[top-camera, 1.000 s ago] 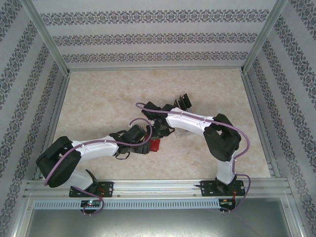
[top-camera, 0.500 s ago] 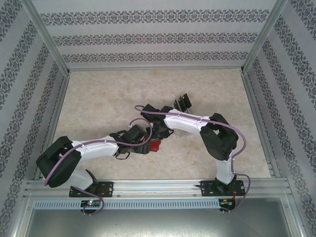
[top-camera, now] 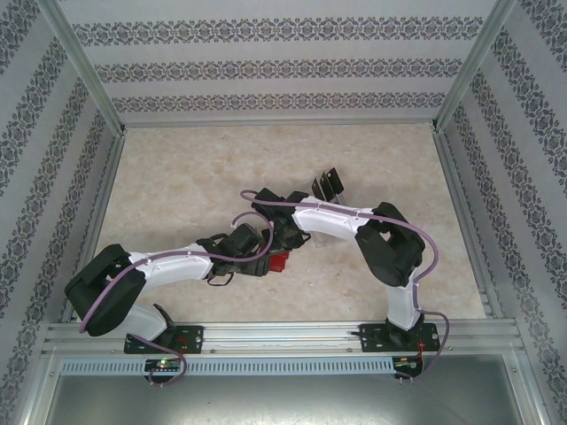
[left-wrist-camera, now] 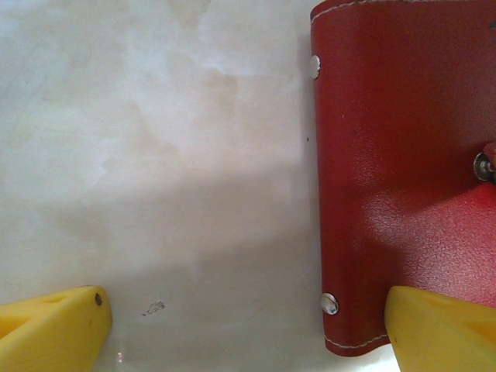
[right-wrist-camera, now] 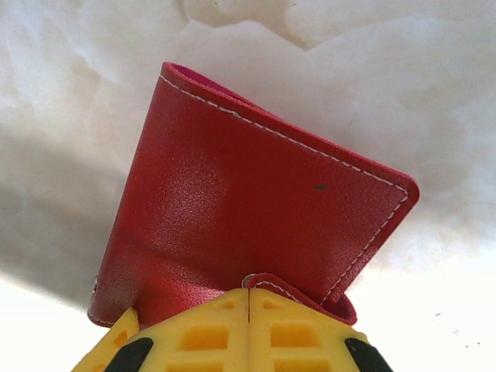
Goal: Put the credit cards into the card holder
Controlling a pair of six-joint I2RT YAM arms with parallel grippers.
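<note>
A small red leather folding wallet [left-wrist-camera: 395,155] is lying lengthwise at frame right of the left gripper [left-wrist-camera: 244,310], fingers spread wide, while the right gripper [right-wrist-camera: 248,298], fingers together, is touching its snap tab [right-wrist-camera: 306,298].

The pale, marbled bench [top-camera: 177,177] is enclosed on three sides by walls [top-camera: 283,62] papered in white with bands of dark floral ornament. Slanting aluminium posts [top-camera: 84,66] are set at the corners, and a metal rail [top-camera: 283,335] is fixed along the near edge.
</note>
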